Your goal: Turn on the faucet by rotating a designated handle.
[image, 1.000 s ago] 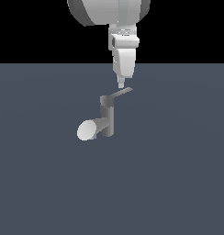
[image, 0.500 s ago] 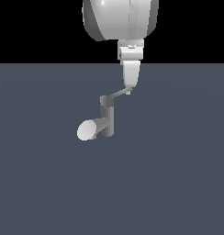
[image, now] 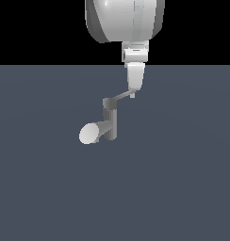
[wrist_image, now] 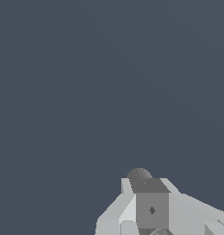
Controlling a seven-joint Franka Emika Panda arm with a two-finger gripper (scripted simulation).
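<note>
**A:** Where is the small plain grey faucet (image: 109,121) found, and how is it expected to handle?

**B:** It is seen standing upright near the middle of the dark slate-blue worktop (image: 183,188), with its thick cone-like spout ending in a pale oval face (image: 90,133) pointed toward the exterior view's left. The thin, flat, light grey lever handle (image: 120,98) is seen running from the top cap up toward the exterior view's right. It is judged rigid and light, probably pivoting on the post, so a sideways push should be enough, no squeeze needed.

**A:** Best spot to be taken?

**B:** The far tip, for leverage. The white gripper (image: 133,94) is already seen right at that tip, apparently touching it. Whether the fingers are apart or together can't be told from either view, honestly. The smooth bar could be slipped off if it's only nudged.
</note>
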